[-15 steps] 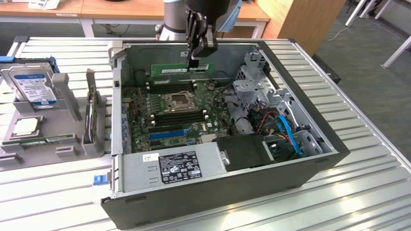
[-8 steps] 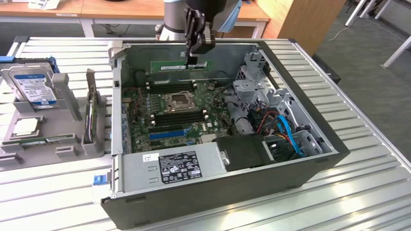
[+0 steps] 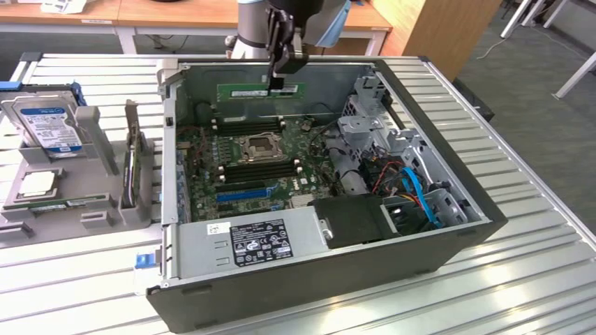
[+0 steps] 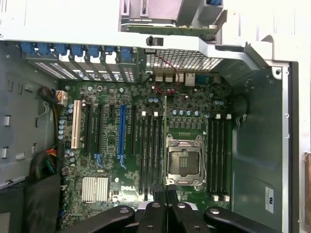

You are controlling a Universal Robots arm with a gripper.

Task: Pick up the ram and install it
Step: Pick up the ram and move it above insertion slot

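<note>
I hold the ram [image 3: 244, 91] in the air above the motherboard [image 3: 209, 157]; it is a long thin green stick, standing on its long edge, with its length level; my fingers [image 3: 278, 78] are pressed on its two flat faces and pinch it near the upper edge, a little off its middle. My gripper [image 3: 276, 86] comes down from above the middle of the motherboard. The ram touches no slot; it hangs high over the middle of the motherboard, well away from the back wall of the computer case [image 3: 465, 230].

In the wrist view my gripper [image 4: 165, 213] looks straight down on the motherboard [image 4: 194, 102]; the dark fingers [image 4: 153, 213] sit close together, with only a thin gap between them.

In the middle of the motherboard is the processor socket [image 3: 258, 148] with its metal frame; long black memory slots [image 3: 247, 126] lie on both sides of the socket, and all of them I see are without a stick. Beside the near edge of the motherboard sits the grey power supply [image 3: 251, 241] with a black label; blue cables [image 3: 421, 195] lie beside the motherboard at the exterior view's right. Well apart from the motherboard, outside the case at the exterior view's left, a hard drive [image 3: 42, 122] with a blue and white label leans in a grey holder on the slatted metal table [image 3: 531, 279].
</note>
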